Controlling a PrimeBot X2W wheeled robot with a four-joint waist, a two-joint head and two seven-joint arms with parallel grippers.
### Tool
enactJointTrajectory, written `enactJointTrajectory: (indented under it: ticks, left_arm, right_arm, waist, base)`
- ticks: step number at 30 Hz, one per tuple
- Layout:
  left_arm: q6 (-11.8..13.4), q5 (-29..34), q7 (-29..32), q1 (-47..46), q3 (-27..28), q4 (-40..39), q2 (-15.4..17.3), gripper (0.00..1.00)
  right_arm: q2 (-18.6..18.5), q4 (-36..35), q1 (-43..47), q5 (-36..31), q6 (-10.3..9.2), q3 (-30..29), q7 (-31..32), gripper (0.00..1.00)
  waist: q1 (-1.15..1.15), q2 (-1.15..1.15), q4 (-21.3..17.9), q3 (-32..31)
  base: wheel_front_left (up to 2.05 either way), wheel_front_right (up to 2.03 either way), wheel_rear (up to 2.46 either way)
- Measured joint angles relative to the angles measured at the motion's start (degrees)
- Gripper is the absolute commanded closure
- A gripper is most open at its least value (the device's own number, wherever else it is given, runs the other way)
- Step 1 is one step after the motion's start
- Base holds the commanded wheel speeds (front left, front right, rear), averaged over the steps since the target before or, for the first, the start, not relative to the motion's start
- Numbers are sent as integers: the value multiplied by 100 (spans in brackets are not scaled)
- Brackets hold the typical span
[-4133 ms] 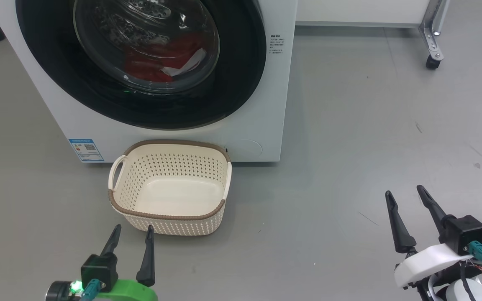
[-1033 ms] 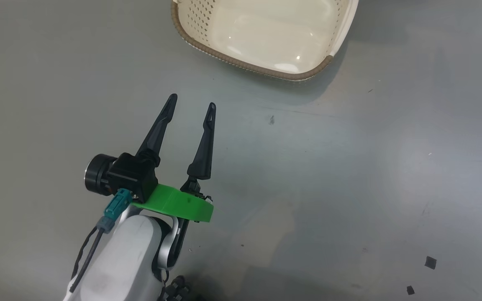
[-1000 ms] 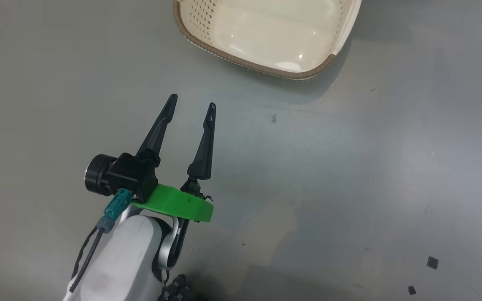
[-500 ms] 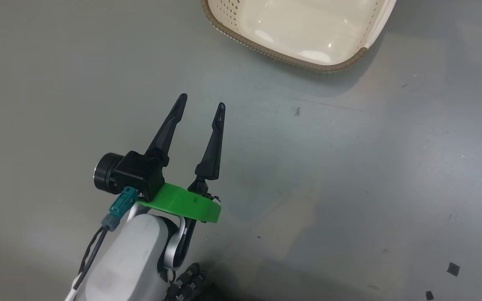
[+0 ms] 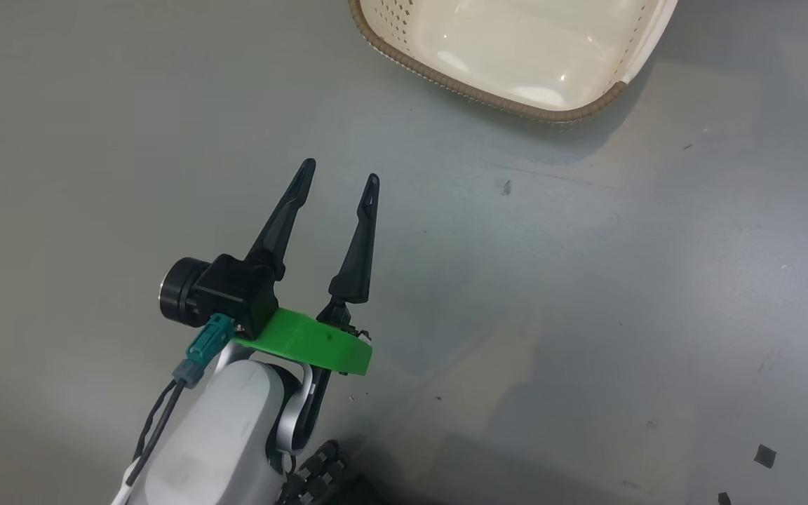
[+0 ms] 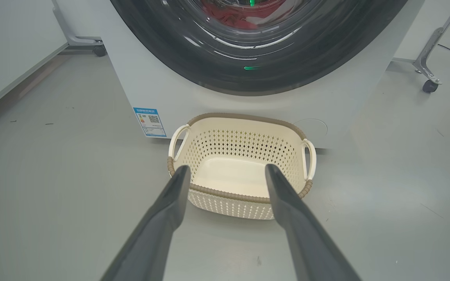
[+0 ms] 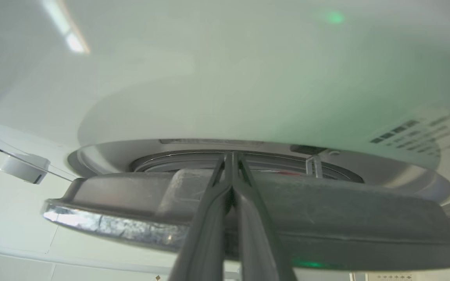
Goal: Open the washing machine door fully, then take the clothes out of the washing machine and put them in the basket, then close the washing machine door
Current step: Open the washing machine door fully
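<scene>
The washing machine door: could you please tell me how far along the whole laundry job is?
Nothing is finished yet. In hand: the shut right gripper has its tips at the edge of the washing machine door, which looks slightly ajar from the washing machine. Remaining: open it fully, move the red clothes, visible through the door, into the empty basket, then close the door. The left gripper hangs open above the floor.
</scene>
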Motion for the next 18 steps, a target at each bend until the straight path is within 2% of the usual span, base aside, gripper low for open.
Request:
enactJointTrajectory:
  ticks: [18]
  left_arm:
    - [26,2,0,-1,-31,44,-2,0]
  right_arm:
    - [-35,638,-175,461,-42,-267,556,100]
  waist:
    - [0,0,-53,-79]
  base:
    - [0,0,0]
